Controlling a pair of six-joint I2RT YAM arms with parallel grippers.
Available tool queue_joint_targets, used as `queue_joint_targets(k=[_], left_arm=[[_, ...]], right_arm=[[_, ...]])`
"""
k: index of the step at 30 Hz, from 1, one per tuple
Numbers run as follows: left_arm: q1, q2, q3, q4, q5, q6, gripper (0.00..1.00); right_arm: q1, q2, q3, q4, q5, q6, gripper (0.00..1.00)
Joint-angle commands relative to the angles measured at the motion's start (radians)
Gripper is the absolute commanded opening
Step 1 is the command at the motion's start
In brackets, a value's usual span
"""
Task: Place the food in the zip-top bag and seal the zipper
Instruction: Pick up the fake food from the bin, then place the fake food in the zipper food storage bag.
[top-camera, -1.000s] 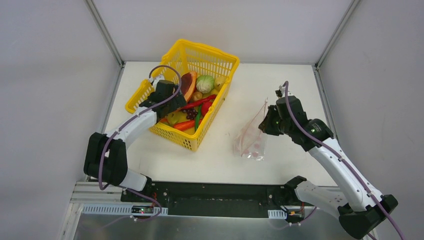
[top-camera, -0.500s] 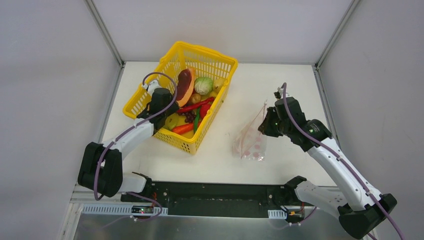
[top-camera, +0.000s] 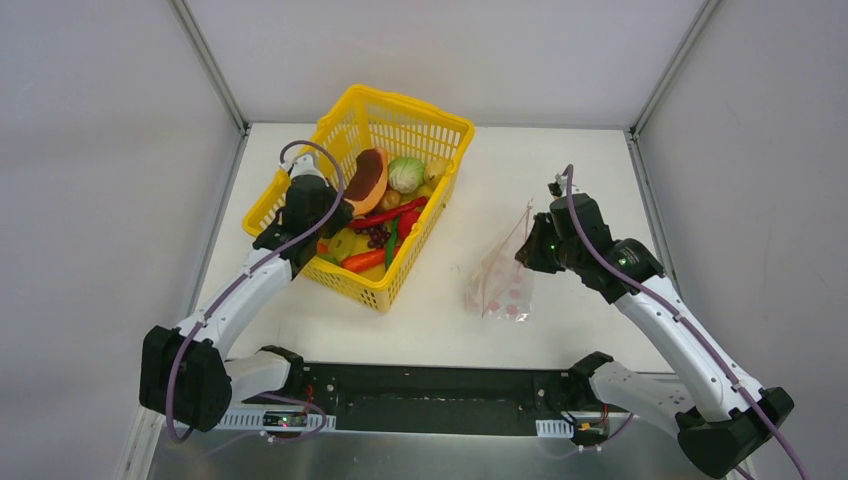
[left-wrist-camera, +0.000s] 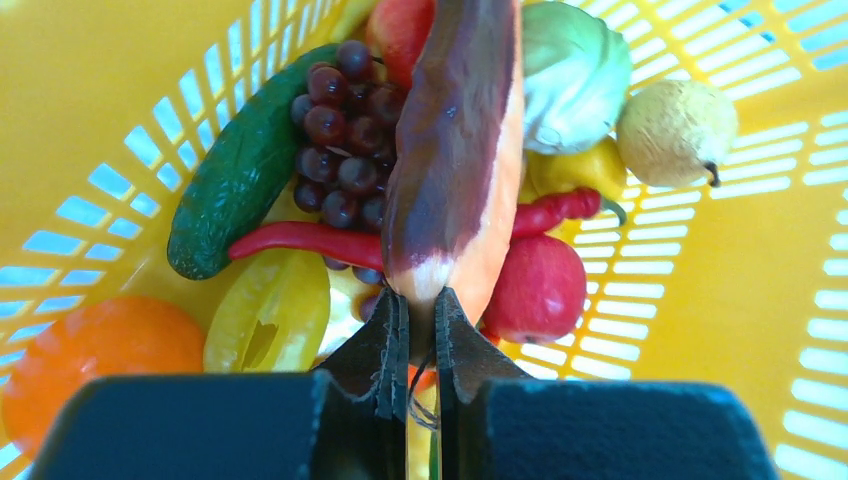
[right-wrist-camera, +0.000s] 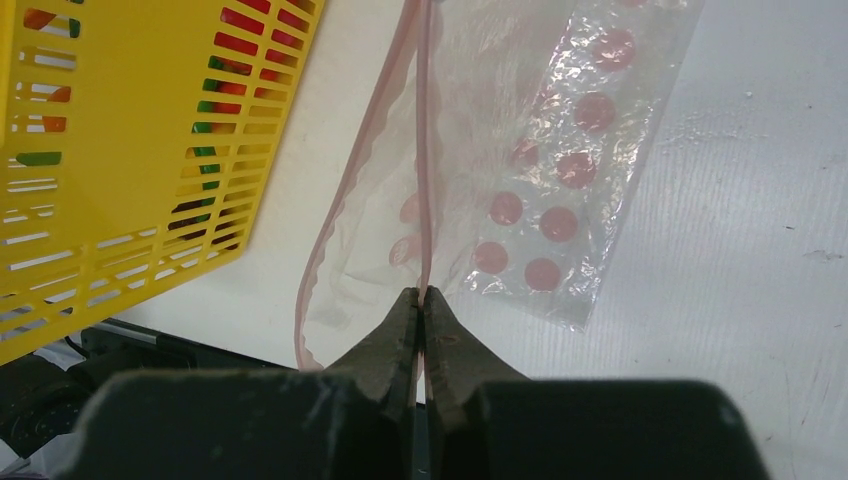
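Note:
My left gripper (left-wrist-camera: 420, 300) is shut on the near tip of the orange-rimmed dark-red melon slice (left-wrist-camera: 455, 150), which hangs over the other food in the yellow basket (top-camera: 400, 115). Below it lie purple grapes (left-wrist-camera: 345, 135), a cabbage (left-wrist-camera: 570, 70), a red tomato (left-wrist-camera: 538, 290) and a yellow piece (left-wrist-camera: 265, 315). From above, the melon slice (top-camera: 366, 180) stands above the basket beside my left gripper (top-camera: 335, 207). My right gripper (right-wrist-camera: 421, 295) is shut on the pink zipper (right-wrist-camera: 424, 150) of the clear zip-top bag (top-camera: 500, 285), holding one mouth edge up so the mouth gapes.
A green cucumber (left-wrist-camera: 240, 170), a red chilli (left-wrist-camera: 300, 240), an orange fruit (left-wrist-camera: 100, 345) and a pale pear (left-wrist-camera: 675, 130) also lie in the basket. The table (top-camera: 560, 180) is white, with grey walls on three sides and the black base rail (top-camera: 430, 385) at the near edge.
My left gripper has shut on the melon slice and risen, lifting it. The basket shifted slightly. The right arm and the bag have not moved.

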Motion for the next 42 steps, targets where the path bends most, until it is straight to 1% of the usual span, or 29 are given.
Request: queue_joint_targets(k=[1, 8, 10, 12, 14, 17, 22, 25, 27, 32, 37, 42], left_arm=[[0.001, -0.101, 0.105, -0.079, 0.126, 0.084, 0.0], [-0.013, -0.229, 0.243, -0.248, 0.207, 0.165, 0.0], [-0.014, -0.257, 0.271, -0.291, 0.234, 0.164, 0.0], [-0.025, -0.282, 0.295, -0.312, 0.293, 0.157, 0.0], [-0.044, -0.298, 0.332, -0.327, 0.368, 0.151, 0.0], [-0.106, -0.316, 0.382, -0.368, 0.422, 0.155, 0.0], [-0.244, -0.341, 0.444, -0.471, 0.424, 0.162, 0.0], [-0.299, -0.365, 0.445, -0.509, 0.432, 0.146, 0.0], [-0.341, -0.381, 0.443, -0.554, 0.413, 0.158, 0.0], [-0.404, -0.394, 0.464, -0.679, 0.355, 0.201, 0.0], [-0.462, -0.39, 0.48, -0.704, 0.331, 0.198, 0.0], [-0.557, -0.342, 0.515, -0.728, 0.258, 0.212, 0.0]], right_arm=[[-0.005, -0.013, 0.014, 0.027, 0.007, 0.007, 0.05], [-0.006, -0.017, 0.024, 0.033, 0.011, 0.009, 0.05], [-0.005, -0.017, 0.025, 0.034, 0.006, 0.009, 0.05], [-0.005, -0.02, 0.027, 0.037, 0.005, 0.008, 0.05], [-0.005, -0.023, 0.033, 0.039, 0.006, 0.008, 0.05], [-0.006, -0.022, 0.044, 0.037, 0.007, 0.004, 0.04], [-0.005, -0.02, 0.047, 0.036, 0.041, 0.01, 0.05], [-0.005, -0.012, 0.05, 0.048, 0.046, 0.031, 0.05], [-0.005, 0.0, 0.059, 0.055, 0.039, 0.049, 0.05], [-0.006, 0.003, 0.069, 0.074, 0.034, 0.076, 0.05], [-0.005, 0.01, 0.077, 0.076, 0.039, 0.093, 0.05], [-0.005, 0.028, 0.083, 0.079, 0.024, 0.113, 0.05]])
